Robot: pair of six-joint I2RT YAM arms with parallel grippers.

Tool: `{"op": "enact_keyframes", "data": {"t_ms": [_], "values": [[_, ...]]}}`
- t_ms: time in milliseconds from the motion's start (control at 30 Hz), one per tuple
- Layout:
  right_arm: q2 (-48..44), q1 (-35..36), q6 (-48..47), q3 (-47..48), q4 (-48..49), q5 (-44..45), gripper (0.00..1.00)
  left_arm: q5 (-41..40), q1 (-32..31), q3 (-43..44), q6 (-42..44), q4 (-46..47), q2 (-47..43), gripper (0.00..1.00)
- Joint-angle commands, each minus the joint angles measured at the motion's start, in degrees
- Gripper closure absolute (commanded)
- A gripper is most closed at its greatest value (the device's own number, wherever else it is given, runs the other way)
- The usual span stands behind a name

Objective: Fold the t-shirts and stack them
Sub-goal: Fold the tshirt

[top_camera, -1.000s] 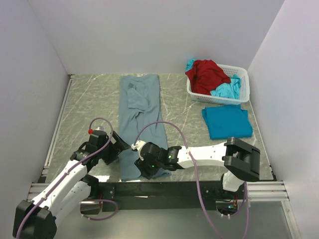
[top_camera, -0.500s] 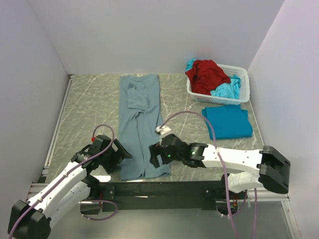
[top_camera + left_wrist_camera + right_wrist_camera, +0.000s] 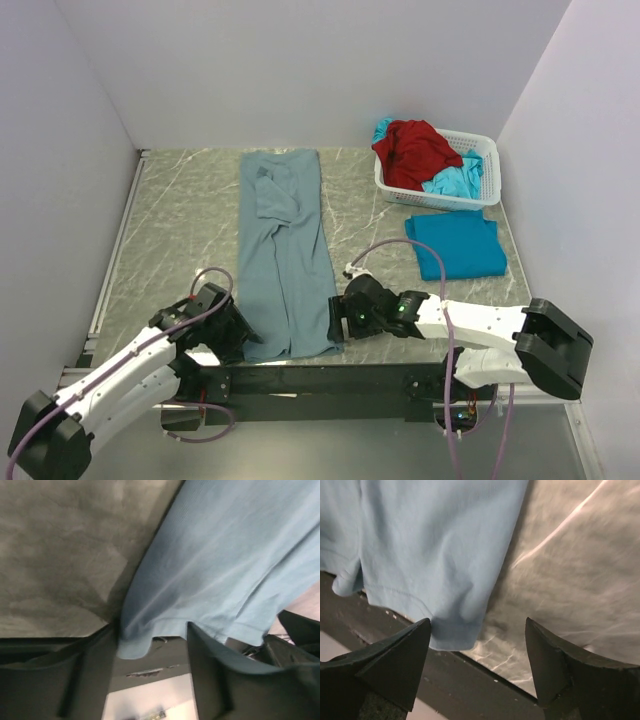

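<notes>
The grey-blue t-shirt [image 3: 283,250] lies as a long narrow strip running from the back of the table to its near edge. My left gripper [image 3: 246,336] sits low at the strip's near left corner, open; in the left wrist view the hem corner [image 3: 135,647] hangs between the fingers [image 3: 220,675] of that gripper [image 3: 152,626]. My right gripper [image 3: 336,324] is at the near right corner, open and wide [image 3: 477,621], with the hem corner [image 3: 452,630] beside its left finger [image 3: 395,665]. A folded turquoise t-shirt [image 3: 455,245] lies at the right. Red [image 3: 412,150] and turquoise [image 3: 455,182] t-shirts fill the basket.
The white lattice basket [image 3: 487,165] stands at the back right, just behind the folded turquoise shirt. White walls close in the left, back and right. A dark rail [image 3: 330,378] runs along the table's near edge, right under the shirt's hem.
The right arm has swung right, taking its gripper off the shirt's near end to its right corner. The left gripper slid down to the near left corner and its jaws narrowed.
</notes>
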Motion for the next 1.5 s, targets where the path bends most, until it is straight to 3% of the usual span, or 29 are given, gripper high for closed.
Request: {"op": "enact_keyframes", "data": {"t_ms": [0,300,700,733,833,933,1167,1467], "values": [[0.79,-0.39,3.62,-1.16,3.75,-6.14,0.18,-1.27,-1.48,-0.49,-0.26,-1.53,3.43,0.41],[3.09,-0.39,5.46,-1.07,2.09,-5.62,0.48,-3.91,-4.38,0.48,-4.38,-5.31,2.74,0.6],[4.84,0.93,6.52,-2.48,3.23,-10.64,0.58,-1.54,-5.26,-2.07,-4.13,0.05,3.17,0.75],[5.19,1.28,6.87,-2.13,3.14,-10.37,0.62,-1.62,-5.34,-1.98,-4.21,-0.3,2.48,0.77],[5.55,2.42,7.48,-1.34,1.65,-8.88,0.79,-2.85,-5.43,-1.28,-4.92,-2.06,0.11,0.99],[4.5,2.69,7.75,-0.81,0.59,-7.21,0.88,-3.73,-5.61,-0.67,-4.83,-2.06,-2.44,1.0],[1.77,2.69,5.47,4.1,-2.31,-0.54,0.98,-0.48,-5.78,-1.02,-1.32,6.72,-3.42,1.0],[4.22,0.41,-1.3,14.83,-6.08,5.98,1.0,-10.05,-5.7,7.77,3.6,6.38,-2.72,1.0]]}}
